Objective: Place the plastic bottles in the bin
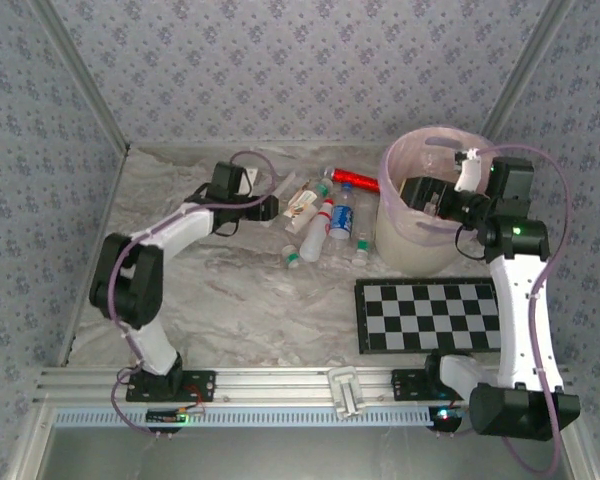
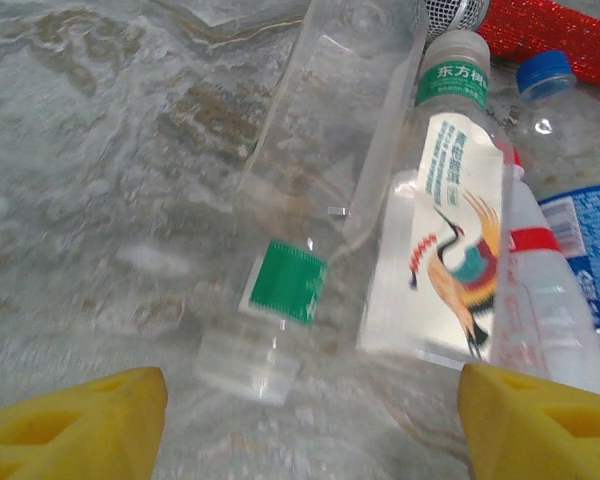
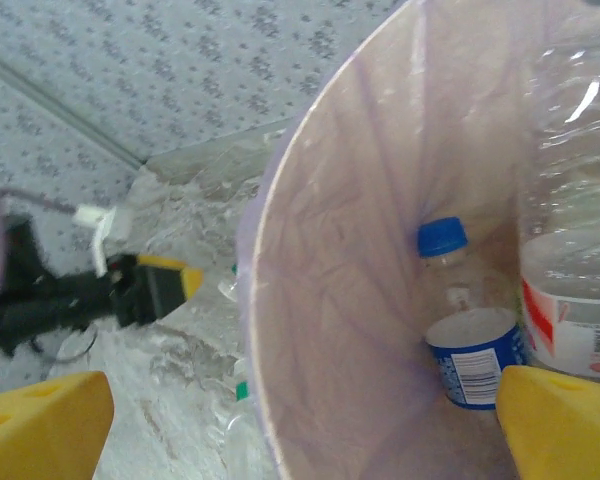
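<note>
Several plastic bottles (image 1: 320,222) lie in a loose cluster on the table left of the bin (image 1: 389,212). My left gripper (image 1: 274,209) is at the cluster's left side, open. In its wrist view the left gripper (image 2: 310,432) has a clear green-labelled bottle (image 2: 288,282) just ahead, cap end toward the yellow fingertips (image 2: 80,420). Beside it lies a crane-labelled bottle (image 2: 450,230). My right gripper (image 1: 417,197) hangs open over the bin (image 3: 320,300), empty. Inside are a blue-capped bottle (image 3: 465,345) and a bigger clear one (image 3: 580,250).
A shiny red tube (image 1: 355,180) lies behind the bottles, also at the top of the left wrist view as the red tube (image 2: 560,30). A black-and-white checkerboard (image 1: 430,315) lies in front of the bin. Patterned walls close in the table at left, back and right.
</note>
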You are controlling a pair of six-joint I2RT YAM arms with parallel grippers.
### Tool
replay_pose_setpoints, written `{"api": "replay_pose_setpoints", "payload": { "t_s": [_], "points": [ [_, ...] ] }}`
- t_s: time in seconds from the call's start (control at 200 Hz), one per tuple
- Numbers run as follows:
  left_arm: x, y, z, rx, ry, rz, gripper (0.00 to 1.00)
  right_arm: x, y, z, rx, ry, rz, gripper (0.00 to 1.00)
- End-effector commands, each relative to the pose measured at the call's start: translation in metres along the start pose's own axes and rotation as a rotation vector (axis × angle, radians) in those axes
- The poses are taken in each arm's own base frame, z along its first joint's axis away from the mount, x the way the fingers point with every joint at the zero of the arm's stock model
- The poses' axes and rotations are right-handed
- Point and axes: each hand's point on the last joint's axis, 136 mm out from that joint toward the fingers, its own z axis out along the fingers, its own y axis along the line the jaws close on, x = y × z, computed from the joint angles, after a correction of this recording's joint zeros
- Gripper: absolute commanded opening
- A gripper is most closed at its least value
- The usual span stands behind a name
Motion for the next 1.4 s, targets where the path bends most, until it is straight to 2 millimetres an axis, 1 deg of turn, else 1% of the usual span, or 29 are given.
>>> {"api": "replay_pose_setpoints", "payload": {
  "t_s": [0.0, 0.05, 0.105, 0.165, 0.29, 0.46, 0.595, 0.7, 0.77, 0.825, 0.94, 0.984, 1.074, 1.149, 1.209, 1.239, 1.269, 1.329, 1.394],
  "points": [
    [-0.010, -0.011, 0.013, 0.050, 0.037, 0.052, 0.79, 0.011, 0.024, -0.013, -0.112, -0.008, -0.015, 1.00],
    [-0.010, -0.005, 0.023, 0.022, 0.059, 0.058, 0.78, 0.011, 0.026, -0.017, -0.108, -0.022, -0.029, 1.00],
    [-0.008, -0.001, 0.031, 0.004, 0.083, 0.062, 0.76, 0.010, 0.023, -0.021, -0.073, -0.034, -0.046, 1.00],
    [-0.004, 0.003, 0.038, -0.006, 0.103, 0.063, 0.70, 0.010, 0.020, -0.026, -0.038, -0.033, -0.062, 1.00],
    [0.006, 0.013, 0.049, -0.041, 0.130, 0.061, 0.60, 0.007, 0.016, -0.030, -0.009, -0.031, -0.059, 1.00],
    [0.020, 0.021, 0.065, -0.056, 0.176, 0.039, 0.59, 0.007, 0.016, -0.034, 0.004, -0.039, -0.052, 1.00],
    [0.031, 0.022, 0.072, -0.049, 0.196, 0.027, 0.61, 0.002, 0.023, -0.041, -0.004, -0.068, -0.056, 0.99],
    [0.036, 0.026, 0.074, -0.056, 0.201, 0.027, 0.49, -0.003, 0.029, -0.047, -0.016, -0.089, -0.060, 0.99],
    [0.035, 0.026, 0.073, -0.062, 0.190, 0.026, 0.42, -0.005, 0.033, -0.049, -0.027, -0.097, -0.063, 0.99],
    [0.032, 0.025, 0.070, -0.061, 0.179, 0.025, 0.39, -0.006, 0.036, -0.050, -0.035, -0.099, -0.063, 0.99],
    [0.027, 0.023, 0.065, -0.060, 0.160, 0.032, 0.36, -0.009, 0.037, -0.051, -0.041, -0.111, -0.058, 0.99],
    [0.026, 0.023, 0.063, -0.060, 0.158, 0.034, 0.32, -0.011, 0.037, -0.051, -0.035, -0.119, -0.052, 0.98],
    [0.021, 0.021, 0.060, -0.061, 0.147, 0.037, 0.31, -0.013, 0.036, -0.054, -0.019, -0.129, -0.045, 0.98],
    [0.012, 0.018, 0.050, -0.063, 0.120, 0.037, 0.31, -0.012, 0.034, -0.056, 0.004, -0.134, -0.044, 0.98],
    [-0.001, 0.011, 0.031, -0.056, 0.071, 0.046, 0.30, -0.009, 0.033, -0.059, 0.026, -0.131, -0.054, 0.98],
    [-0.008, 0.009, 0.020, -0.058, 0.042, 0.051, 0.29, -0.008, 0.036, -0.061, 0.022, -0.134, -0.065, 0.98],
    [-0.013, 0.005, 0.008, -0.057, 0.016, 0.059, 0.26, -0.007, 0.041, -0.064, 0.007, -0.140, -0.078, 0.98],
    [-0.024, -0.002, -0.017, -0.054, -0.036, 0.074, 0.25, -0.009, 0.056, -0.068, -0.049, -0.166, -0.105, 0.98],
    [-0.029, -0.009, -0.042, -0.050, -0.077, 0.090, 0.21, -0.009, 0.072, -0.069, -0.127, -0.178, -0.131, 0.98]
  ]
}}
